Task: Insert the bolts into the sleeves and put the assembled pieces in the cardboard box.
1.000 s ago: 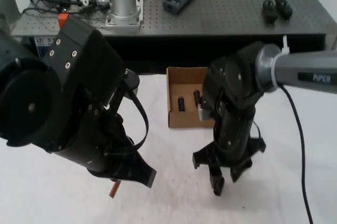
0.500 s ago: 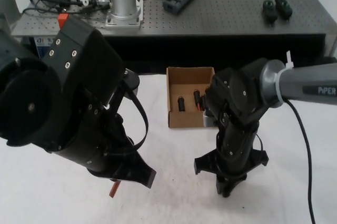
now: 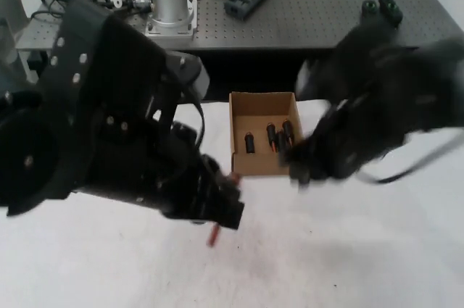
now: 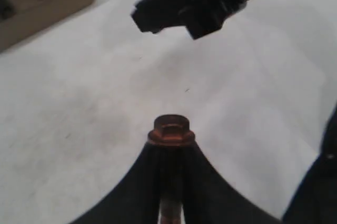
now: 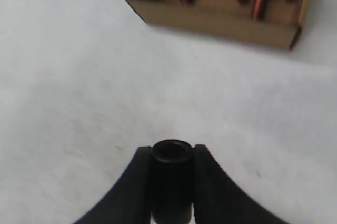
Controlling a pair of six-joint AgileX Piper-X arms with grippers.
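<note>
Firstly, bolt (image 4: 171, 129): copper-coloured metal with a flanged hex head. Its shank runs back between the left fingers, and it is held above the desk.
Left fingers (image 4: 138, 187): black and smooth, curving in to a narrow tip, clenched on the bolt just behind its head.
Sleeve (image 5: 171, 182): a short matt black tube with a round open bore at its end, held above the desk in front of the cardboard box.
Right fingers (image 5: 136, 187): black, with fine ribbing on the inner pads, clamped on either side of the sleeve.
Cardboard box (image 3: 242, 109): plain brown card, shallow and open-topped. It lies flat on the desk, between the two arms in the high view.
Box contents: several assembled pieces (image 3: 249, 143), each a black sleeve with copper-orange bolt metal showing at the end. They lie side by side on the box floor.
Desk (image 4: 79, 103): white, matt and faintly mottled.
</note>
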